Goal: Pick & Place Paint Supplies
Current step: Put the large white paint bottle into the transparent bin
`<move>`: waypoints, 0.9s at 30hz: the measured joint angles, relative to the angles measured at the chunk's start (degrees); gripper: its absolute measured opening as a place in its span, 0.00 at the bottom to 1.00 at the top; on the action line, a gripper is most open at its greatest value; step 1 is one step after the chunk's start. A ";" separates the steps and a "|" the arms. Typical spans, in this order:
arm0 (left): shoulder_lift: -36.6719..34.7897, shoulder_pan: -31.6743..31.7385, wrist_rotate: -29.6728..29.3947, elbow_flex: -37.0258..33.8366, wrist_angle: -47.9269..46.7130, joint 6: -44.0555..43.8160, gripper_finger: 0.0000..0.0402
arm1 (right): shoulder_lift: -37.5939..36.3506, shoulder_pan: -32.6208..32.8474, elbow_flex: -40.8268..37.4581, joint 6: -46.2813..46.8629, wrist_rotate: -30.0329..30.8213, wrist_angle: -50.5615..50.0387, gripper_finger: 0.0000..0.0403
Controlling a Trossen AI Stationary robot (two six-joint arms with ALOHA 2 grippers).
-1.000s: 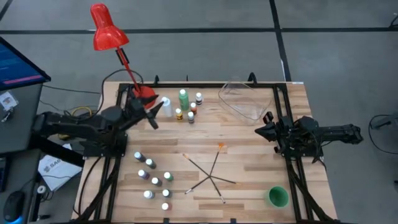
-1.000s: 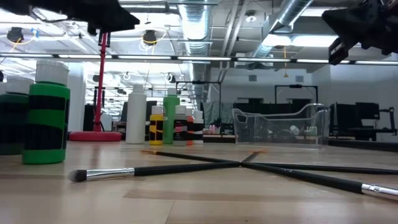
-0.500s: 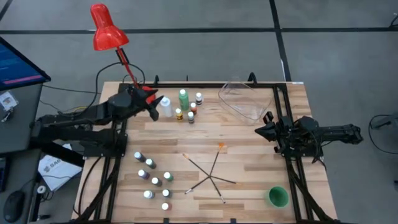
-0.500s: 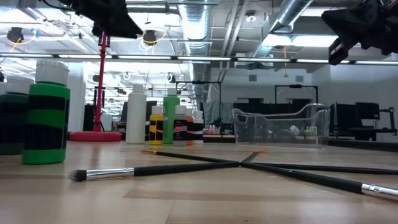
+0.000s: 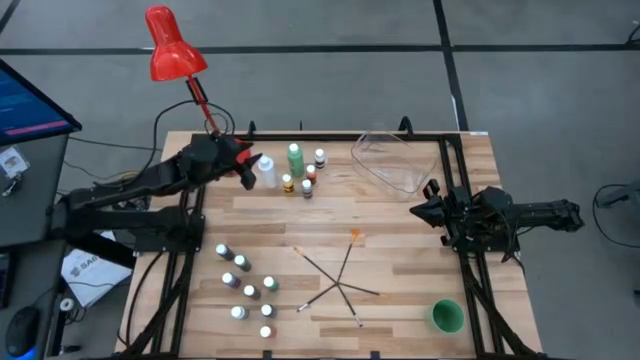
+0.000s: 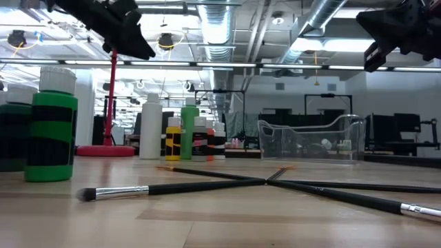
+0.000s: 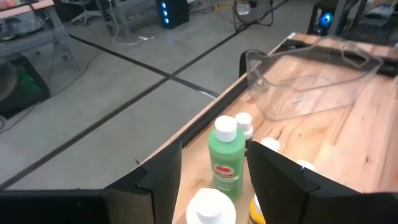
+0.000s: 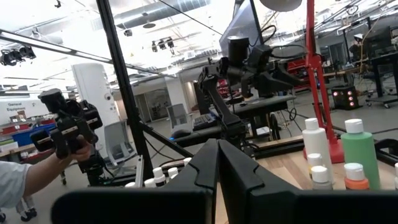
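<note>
left pincer (image 5: pixel 248 170), fingers spread, is held over the tall white plastic bottle (image 5: pixel 266 171) at the wooden counter (image 5: pixel 400 240) far edge. the tall green bottle (image 7: pixel 225 157) just beside could be toppled by a skewed descent. since a second ago, the pincer is seen swung farther back. right pincer (image 5: pixel 418 211) pressed together, idle.

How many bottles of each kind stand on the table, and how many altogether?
Tiny white-capped paint bottles: 12
Tall green bottle: 1
Tall white bottle: 1
Total: 14
</note>
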 joint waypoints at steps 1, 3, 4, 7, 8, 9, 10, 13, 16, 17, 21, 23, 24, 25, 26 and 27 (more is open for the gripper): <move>0.59 0.00 0.06 0.00 -0.15 0.03 0.46 | 0.01 0.00 0.00 0.00 0.00 0.00 0.02; 1.76 -0.02 0.06 0.00 -0.05 0.04 0.49 | -0.01 0.00 0.00 0.00 0.00 -0.01 0.02; 2.43 0.00 0.06 0.00 -0.06 0.05 0.51 | -0.01 0.00 0.00 0.00 0.00 -0.01 0.02; 4.77 0.22 -0.41 0.00 -0.11 0.39 0.57 | -0.01 0.00 0.00 0.00 0.00 -0.01 0.02; 5.47 0.38 -1.23 0.00 -0.08 0.63 0.59 | -0.01 0.00 0.00 0.00 -0.02 -0.01 0.02; 6.14 0.57 -1.87 0.00 -0.04 0.96 0.62 | -0.01 0.00 0.00 0.00 -0.01 -0.01 0.02; 6.81 0.81 -2.14 0.00 -0.01 1.36 0.63 | -0.01 0.00 0.00 0.00 -0.02 -0.01 0.02; 8.13 1.67 -2.14 -0.02 0.08 1.53 0.68 | -0.01 0.00 0.00 0.00 -0.07 -0.01 0.02; 8.87 2.58 -2.17 -0.02 0.30 1.53 0.70 | -0.01 0.00 0.00 0.00 -0.11 -0.03 0.02; 9.09 2.89 -2.18 -0.02 0.37 1.52 0.71 | -0.01 0.00 0.00 0.00 -0.14 -0.03 0.02; 9.28 3.58 -2.47 -1.90 2.17 1.30 0.71 | -0.01 0.00 0.00 0.00 -0.20 -0.03 0.02; 8.80 3.58 -2.44 -4.28 4.13 0.76 0.71 | -0.01 0.00 0.00 0.00 -0.20 -0.03 0.02; 8.58 3.58 -2.48 -5.40 5.46 0.60 0.71 | -0.01 0.00 0.00 0.00 -0.20 -0.03 0.02; 8.42 3.58 -2.51 -6.32 6.85 0.46 0.71 | -0.01 0.00 0.00 0.00 -0.21 -0.03 0.02; 7.93 3.57 -2.62 -7.50 7.91 0.44 0.71 | -0.01 0.00 0.00 0.00 -0.22 -0.03 0.02; 7.71 3.57 -2.87 -8.55 9.12 0.42 0.71 | -0.01 0.00 0.00 0.01 -0.20 -0.02 0.02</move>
